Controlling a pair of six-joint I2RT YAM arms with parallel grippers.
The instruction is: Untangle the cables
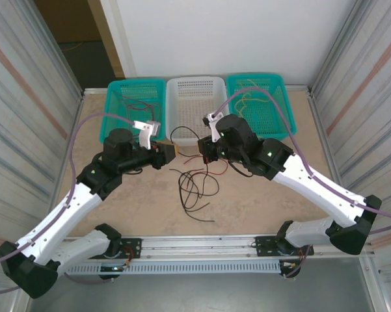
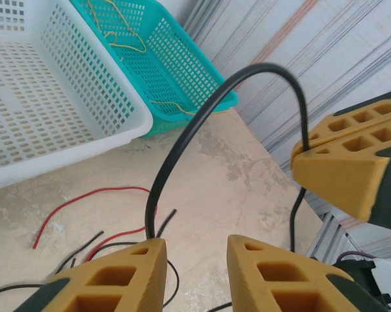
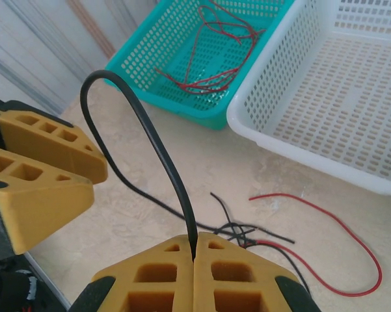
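Note:
A black cable [image 3: 157, 146] arches up between my two grippers, and my right gripper [image 3: 194, 242] is shut on it at the fingertips. The same black cable [image 2: 202, 110] runs down past the tip of one of my left gripper's fingers [image 2: 127, 273]. The left gripper [image 2: 196, 244] is open with nothing between its fingers. In the top view the left gripper [image 1: 171, 150] and right gripper [image 1: 206, 155] face each other closely at mid-table, with the black loop [image 1: 181, 129] rising between them. Loose black strands [image 1: 194, 187] and a red cable [image 3: 341, 224] lie tangled on the table below.
Three baskets stand along the far edge: a teal one [image 1: 117, 110] with red wires, a white one [image 1: 195, 88], and a teal one [image 1: 276, 97] with yellow wires. Metal rails [image 1: 202, 250] run along the near edge. Corrugated walls stand on both sides.

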